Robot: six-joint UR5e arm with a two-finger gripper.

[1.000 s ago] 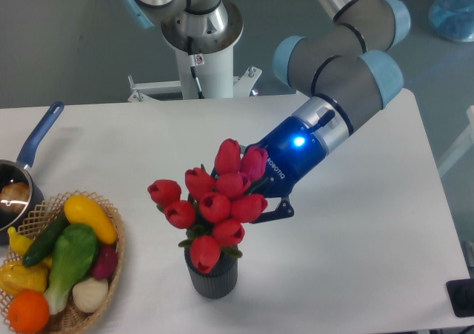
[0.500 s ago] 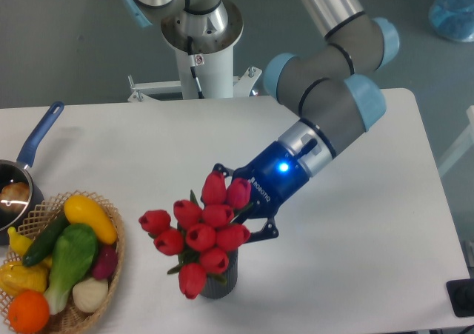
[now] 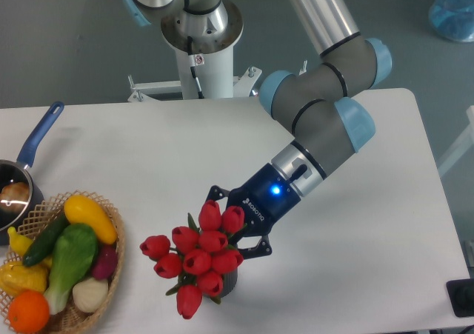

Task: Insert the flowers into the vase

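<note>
The flowers (image 3: 196, 258), a bunch of red tulips with green leaves, sit low over the vase (image 3: 228, 282), which is dark grey and mostly hidden behind the blooms near the table's front edge. The stems are not visible. My gripper (image 3: 231, 227) comes in from the upper right, its blue body just behind the top tulips. Its fingers are partly hidden behind the bunch, closed on the stems.
A wicker basket (image 3: 115, 246) of toy vegetables stands at the front left. A blue-handled saucepan (image 3: 31, 150) sits at the left edge. The robot base (image 3: 201, 30) is at the back. A dark object (image 3: 462, 298) is at the front right corner.
The gripper and the flowers moved down and to the left. The bunch sank lower onto the vase, which now hides behind the blooms.
</note>
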